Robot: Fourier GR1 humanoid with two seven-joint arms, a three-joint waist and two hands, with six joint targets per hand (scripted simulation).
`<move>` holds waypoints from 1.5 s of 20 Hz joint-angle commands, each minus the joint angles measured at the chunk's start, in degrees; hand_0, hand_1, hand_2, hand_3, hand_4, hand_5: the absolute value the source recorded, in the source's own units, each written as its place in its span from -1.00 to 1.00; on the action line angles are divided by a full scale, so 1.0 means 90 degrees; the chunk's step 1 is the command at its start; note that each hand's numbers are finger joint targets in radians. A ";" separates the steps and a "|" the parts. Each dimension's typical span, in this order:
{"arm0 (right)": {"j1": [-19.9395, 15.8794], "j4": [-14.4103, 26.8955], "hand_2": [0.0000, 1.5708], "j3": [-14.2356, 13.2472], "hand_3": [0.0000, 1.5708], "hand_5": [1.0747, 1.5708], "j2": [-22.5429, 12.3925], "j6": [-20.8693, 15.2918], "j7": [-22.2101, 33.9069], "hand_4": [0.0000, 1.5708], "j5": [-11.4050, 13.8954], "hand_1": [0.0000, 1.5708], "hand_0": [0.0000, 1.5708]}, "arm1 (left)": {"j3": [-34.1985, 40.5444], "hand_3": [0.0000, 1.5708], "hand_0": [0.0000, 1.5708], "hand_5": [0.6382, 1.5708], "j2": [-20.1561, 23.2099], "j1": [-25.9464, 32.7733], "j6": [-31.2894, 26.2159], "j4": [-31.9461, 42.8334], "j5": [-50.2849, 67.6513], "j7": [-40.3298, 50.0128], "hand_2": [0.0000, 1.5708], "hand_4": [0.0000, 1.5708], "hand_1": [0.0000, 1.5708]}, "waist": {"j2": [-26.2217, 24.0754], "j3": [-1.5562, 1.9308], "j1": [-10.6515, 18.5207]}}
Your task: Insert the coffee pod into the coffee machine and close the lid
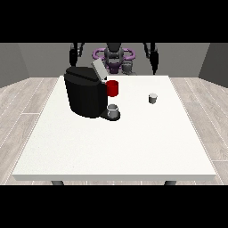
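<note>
- Since the small grey coffee pod (152, 98) sits by itself on the white table (116, 147), right of the middle and nearer the far edge, the first step of the task looks not yet begun.
- The black coffee machine (84, 91) stands toward the table's far left corner, well apart from the pod.
- Its grey lid (99, 70) is tilted up and open, so the slot seems ready for the pod, and closing the lid is also left to do.
- A small grey cup (113, 110) rests on the machine's tray, at its front on the side facing the right edge.
- A red part (112, 88) shows just beside the machine's upper right side, under the raised lid; I cannot tell whether it is a separate cup or part of the machine.
- The hand at the view's left (74, 57) hangs beyond the far edge, above and behind the machine, touching nothing; I cannot tell how it is set.
- The hand at the view's right (154, 57) hangs beyond the far edge too, well apart from the pod, holding nothing that I can see; its state is likewise unclear.
- Count: one table, one coffee machine with one lid, one pod, one grey cup, one red part, two hands.
- My judgement: all remains, namely reaching for the pod, lifting it, placing it in the machine and shutting the lid.
</note>
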 commanded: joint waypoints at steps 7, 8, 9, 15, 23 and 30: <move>-0.0273 0.0027 -1.00 -0.0128 -1.00 1.00 0.0003 -0.0795 -0.0297 -1.00 0.0715 -1.00 -1.00 | 0.0147 -1.00 -1.00 1.00 0.2208 -0.0715 -0.1306 0.0312 -0.0962 -0.0864 -1.00 -1.00 -1.00 | 0.0334 0.0052 -0.0374; -0.0288 -0.0077 -1.00 0.0043 -1.00 1.00 0.0058 -0.0787 -0.0348 -1.00 0.0815 -1.00 -1.00 | 0.0370 -1.00 -1.00 1.00 0.2444 -0.1030 -0.1364 0.0510 -0.0941 -0.0816 -1.00 -1.00 -1.00 | 0.0485 0.0050 -0.0617; -0.0319 -0.0159 -1.00 0.0182 -1.00 1.00 0.0184 -0.0893 -0.0425 -1.00 0.0934 -1.00 -1.00 | 0.0402 -1.00 -1.00 1.00 0.2538 -0.1163 -0.1339 0.0718 -0.1060 -0.0758 -1.00 -1.00 -1.00 | 0.0618 0.0051 -0.0773; -0.0753 -0.0684 -1.00 0.0560 -1.00 1.00 0.0140 -0.0800 0.0251 -1.00 0.1221 -1.00 -1.00 | 0.0708 -1.00 -1.00 1.00 0.3113 -0.2032 -0.1609 0.1980 -0.1298 -0.0795 -1.00 -1.00 -1.00 | 0.1054 0.0047 -0.1297; -0.0728 -0.0540 -1.00 0.0755 -1.00 1.00 0.0475 -0.1174 -0.0340 -1.00 0.1148 -1.00 -1.00 | 0.0760 -1.00 -1.00 1.00 0.3625 -0.2798 -0.1786 0.3440 -0.1889 -0.1745 -1.00 -1.00 -1.00 | 0.1889 0.0052 -0.1341; -0.1261 -0.0492 -1.00 0.0889 -1.00 1.00 0.0475 -0.1400 0.0501 -1.00 0.1515 -1.00 -1.00 | 0.0332 -1.00 -1.00 1.00 0.3126 -0.3459 -0.1076 0.4352 -0.2791 -0.1683 -0.63 -1.00 -1.00 | 0.1995 0.0050 -0.1256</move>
